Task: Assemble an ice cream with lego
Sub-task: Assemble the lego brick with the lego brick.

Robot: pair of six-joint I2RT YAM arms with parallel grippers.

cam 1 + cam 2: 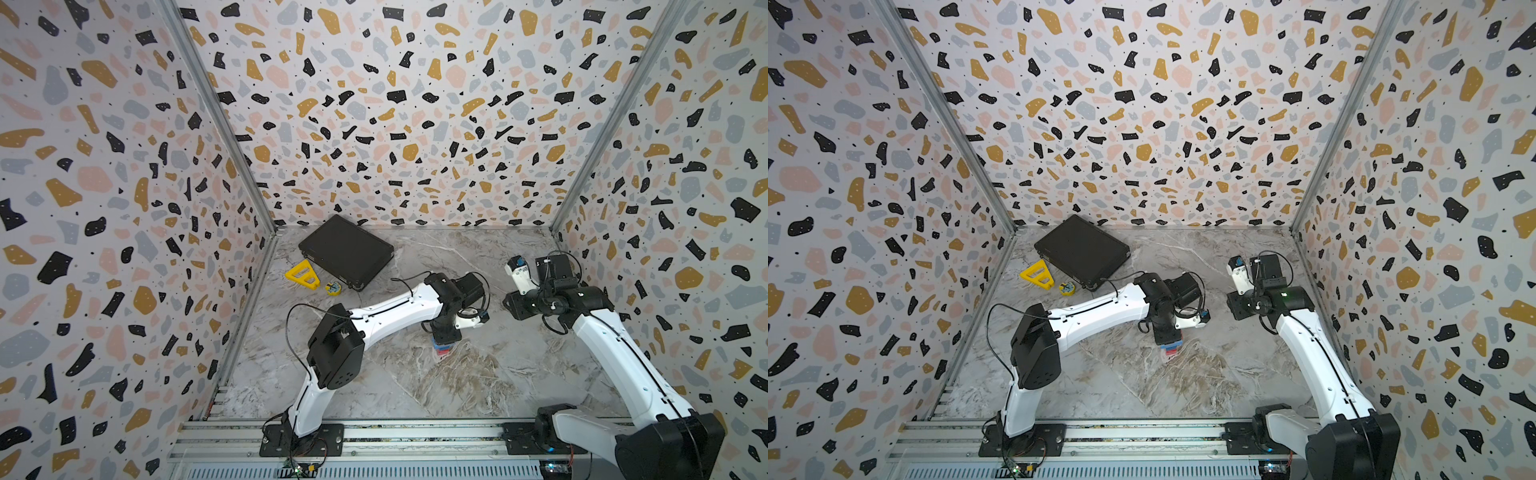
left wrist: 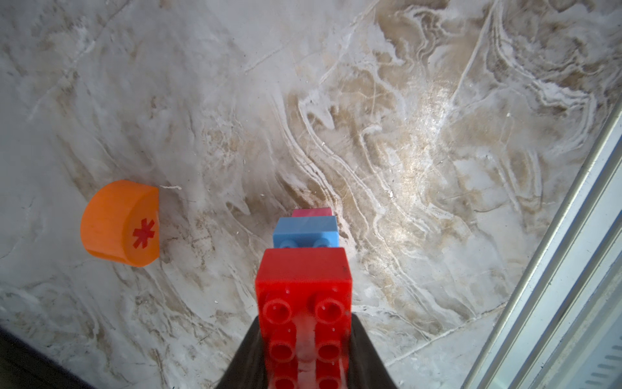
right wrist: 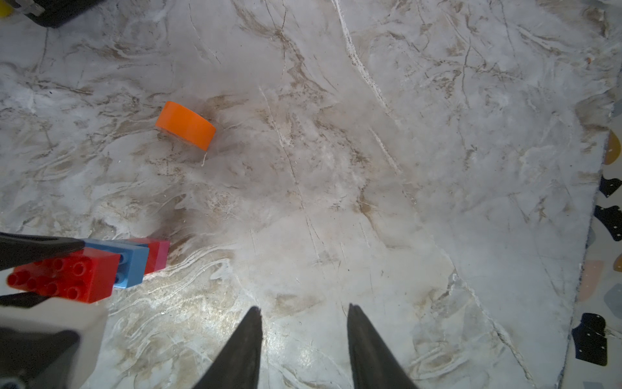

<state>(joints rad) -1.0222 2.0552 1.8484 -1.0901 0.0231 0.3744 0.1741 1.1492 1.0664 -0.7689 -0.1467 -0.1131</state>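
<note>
Left gripper [image 2: 304, 336] is clamping the long red brick [image 2: 303, 279] topping the partial ice cream stack [image 1: 442, 348]. Under it are sitting a light-blue brick [image 2: 304, 232], a small red brick [image 3: 152, 256] and a pink brick [image 2: 311, 212], pink end pointing down at the marble table [image 2: 420, 134], mid-table in both top views. Orange dome [image 2: 117, 224] is lying loose near the stack, not touching. Right gripper [image 3: 304, 308] is hovering, jaws narrowly parted, holding nothing. Black case [image 1: 347, 251] and yellow triangular frame [image 1: 302, 274] are sitting far-left.

Both top views look down from high at the front edge onto the whole worktop [image 1: 415, 386], while the wrist views look down close past the left tool [image 2: 304, 336] and right tool [image 3: 303, 307], sharing the dome [image 2: 114, 222] [image 3: 185, 124] and stack [image 2: 304, 232] [image 3: 131, 266]
</note>
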